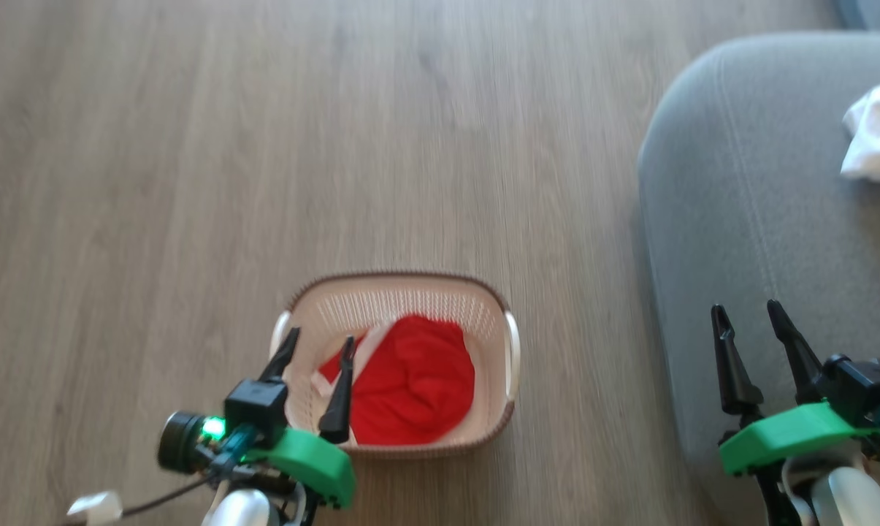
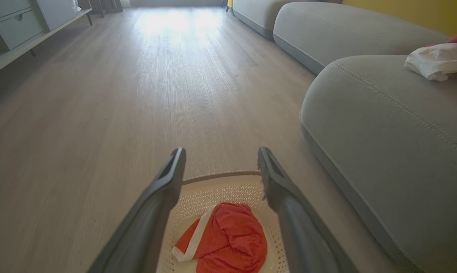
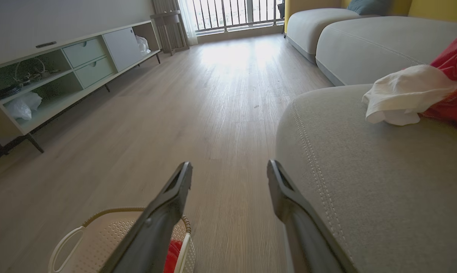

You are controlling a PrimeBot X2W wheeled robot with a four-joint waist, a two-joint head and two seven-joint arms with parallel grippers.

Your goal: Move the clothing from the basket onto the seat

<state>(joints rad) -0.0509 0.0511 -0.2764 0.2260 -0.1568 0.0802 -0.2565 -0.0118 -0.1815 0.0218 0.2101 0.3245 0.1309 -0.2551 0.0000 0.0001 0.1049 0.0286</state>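
The floor (image 1: 191, 183) is pale wood-grain plank, matte with long streaks. In the right wrist view a low cabinet (image 3: 61, 68) with flat drawer fronts and open shelves stands along the far left wall.

The left tool (image 1: 321, 337) hangs over the near left corner of the basket (image 1: 403, 299). Its two long, dark, tapering fingers are spread apart with nothing between them. A green plastic bracket sits behind them.

The basket stands on the floor, a small cream plastic rectangle with rounded corners. Its sides are perforated, its rim is brown with a woven look, and a white loop handle sits on each short side.

Inside lies the red garment (image 1: 418, 387), a soft crumpled mound with a flat white band along its left edge. It covers most of the basket's floor.

To the right, apart from the basket, is the seat (image 1: 761, 219), a broad grey cushion of napped fabric. It has a rounded corner and a line of light stitching.

The right tool (image 1: 745, 308) is over the seat's near edge, its fingers parted and empty.

Farther back on the seat rests the red-and-white garment (image 3: 399, 94), limp and bunched in folds.
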